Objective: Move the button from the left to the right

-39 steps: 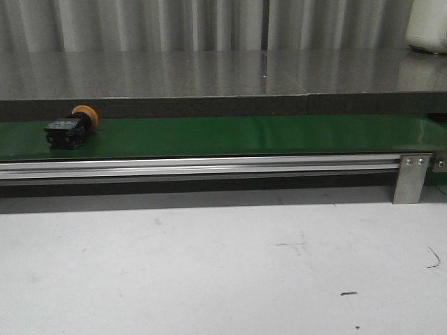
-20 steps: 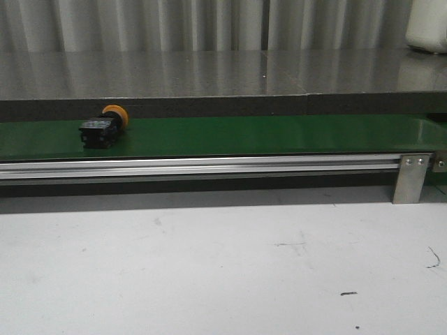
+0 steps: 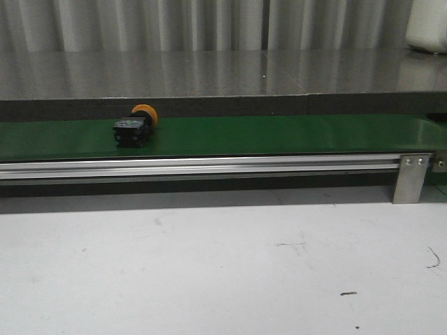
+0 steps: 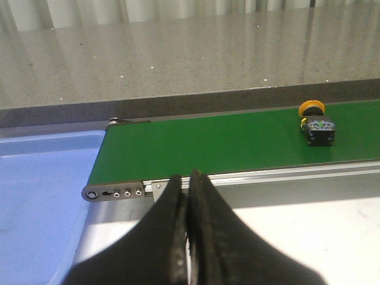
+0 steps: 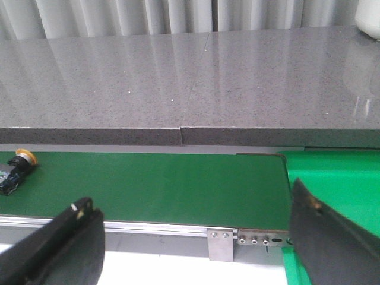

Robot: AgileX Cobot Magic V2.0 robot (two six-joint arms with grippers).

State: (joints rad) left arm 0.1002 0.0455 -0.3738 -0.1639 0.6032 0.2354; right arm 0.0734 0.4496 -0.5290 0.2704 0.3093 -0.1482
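The button (image 3: 134, 127), orange-yellow cap on a black body, lies on its side on the green conveyor belt (image 3: 279, 135), left of the belt's middle. It also shows in the left wrist view (image 4: 316, 123) and at the edge of the right wrist view (image 5: 15, 169). My left gripper (image 4: 189, 181) is shut and empty, in front of the belt's left end, away from the button. My right gripper (image 5: 190, 208) is wide open and empty, in front of the belt's right end. Neither gripper shows in the front view.
A blue tray (image 4: 35, 196) sits at the belt's left end. A green bin (image 5: 338, 178) sits at the belt's right end. An aluminium rail (image 3: 209, 166) with a bracket (image 3: 411, 178) runs along the belt's front. A grey stone counter (image 3: 209, 73) lies behind.
The button has travelled to the right along the belt, from the far left toward the middle. No gripper touches it.
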